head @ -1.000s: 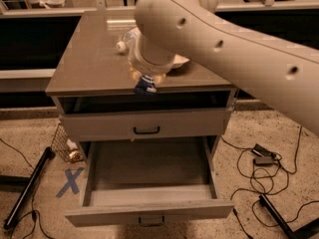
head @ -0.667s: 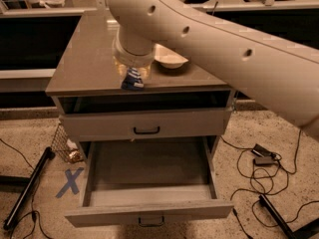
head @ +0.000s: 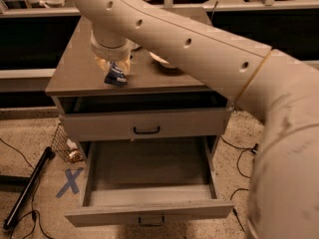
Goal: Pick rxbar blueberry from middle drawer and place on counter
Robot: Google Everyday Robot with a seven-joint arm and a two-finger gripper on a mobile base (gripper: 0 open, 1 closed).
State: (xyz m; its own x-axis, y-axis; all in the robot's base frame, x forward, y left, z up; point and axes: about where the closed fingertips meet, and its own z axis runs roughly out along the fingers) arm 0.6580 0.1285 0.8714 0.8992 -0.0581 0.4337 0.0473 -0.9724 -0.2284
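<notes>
One rxbar blueberry (head: 115,77), dark blue wrapper with white print, pinched in the gripper (head: 113,68), fingers closed on it, arm (head: 189,40) angled down over the counter (head: 75,69), near left.

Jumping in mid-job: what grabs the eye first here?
The pale robot arm sweeps across the frame from the right, its gripper over the front left of the counter, holding the rxbar blueberry. Below, the middle drawer is pulled wide open and looks empty. A blue tape X marks the floor at left.
</notes>
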